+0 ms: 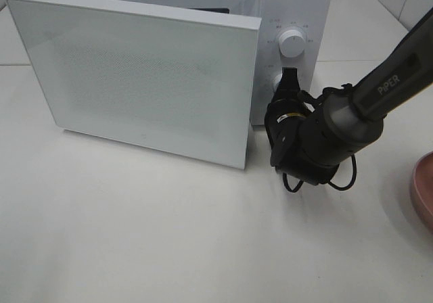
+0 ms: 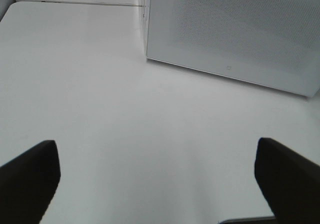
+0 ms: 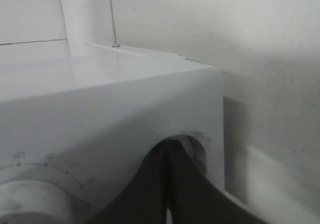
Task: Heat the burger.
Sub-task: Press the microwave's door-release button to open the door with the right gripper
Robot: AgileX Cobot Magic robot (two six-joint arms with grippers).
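Observation:
The burger is not in view. The white microwave (image 1: 291,5) stands at the back with its door (image 1: 149,80) swung partly out toward the front; the door hides the inside. My right gripper (image 1: 289,80) is shut, its tips against the lower knob (image 1: 276,85) on the control panel, below the upper knob (image 1: 291,42). In the right wrist view the two fingers (image 3: 150,189) lie together in front of that lower knob (image 3: 197,144). My left gripper (image 2: 157,184) is open and empty over bare table, facing the door (image 2: 235,34). It is outside the exterior view.
The rim of a round pink plate (image 1: 423,191) shows at the right edge of the white table (image 1: 169,235). The right arm (image 1: 379,93) reaches in from the upper right. The open door juts out over the table in front of the microwave.

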